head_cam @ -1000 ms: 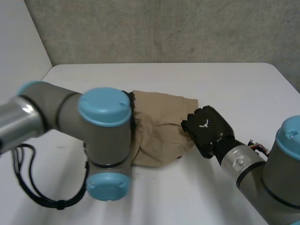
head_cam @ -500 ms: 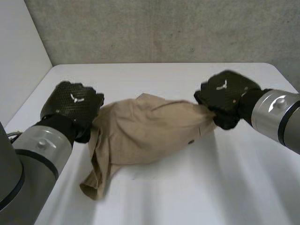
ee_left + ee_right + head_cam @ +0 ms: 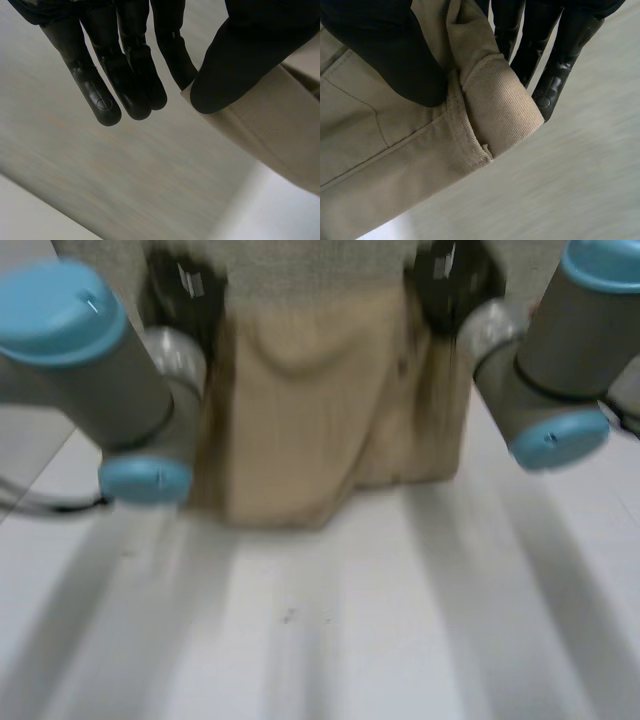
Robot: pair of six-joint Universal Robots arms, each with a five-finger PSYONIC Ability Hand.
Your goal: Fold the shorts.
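Note:
The tan shorts (image 3: 320,410) hang in the air above the white table (image 3: 330,630), stretched between both hands. My left hand (image 3: 185,285) pinches one upper corner of the shorts (image 3: 270,130) between thumb and fingers (image 3: 130,75). On the other side my right hand (image 3: 450,275) is shut on the opposite upper corner, where the thumb (image 3: 395,60) presses the folded waistband (image 3: 495,110) against the fingers. The lower hem dangles just above the tabletop.
Both forearms with light-blue caps (image 3: 145,480) (image 3: 555,440) flank the hanging cloth. A grey concrete wall (image 3: 320,260) stands behind the table.
Both hands have risen and moved away from me, lifting the shorts off the table. The cloth went from a bunched heap to hanging spread between the hands.

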